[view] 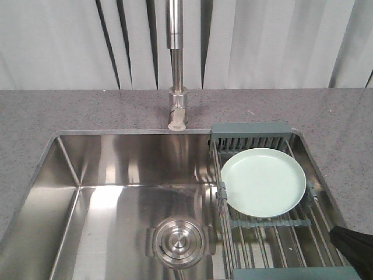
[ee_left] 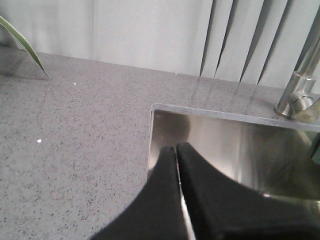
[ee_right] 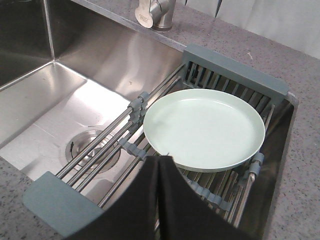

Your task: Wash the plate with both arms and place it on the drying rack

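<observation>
Fingers first: in the front view only a black corner of the right gripper (view: 355, 246) shows at the near right edge, so from here I cannot tell how its fingers stand. Same view: the plate (view: 263, 182) lies face up on the drying rack (view: 252, 135), toward the rack's far end, over the right side of the steel sink (view: 116, 169). Round drain (view: 179, 242) sits in the basin floor, left of the rack. Faucet (view: 176, 70) stands on the grey counter (view: 70, 114) at the far rim.

Left wrist view: left gripper (ee_left: 177, 150) has its two black fingers pressed together, nothing between them, poised above the sink's far left corner and the counter.

Right wrist view: right gripper (ee_right: 159, 162) fingers together, holding nothing, tips just at the plate's near rim. Plate rests flat across the wire bars; slotted end piece beyond it.
</observation>
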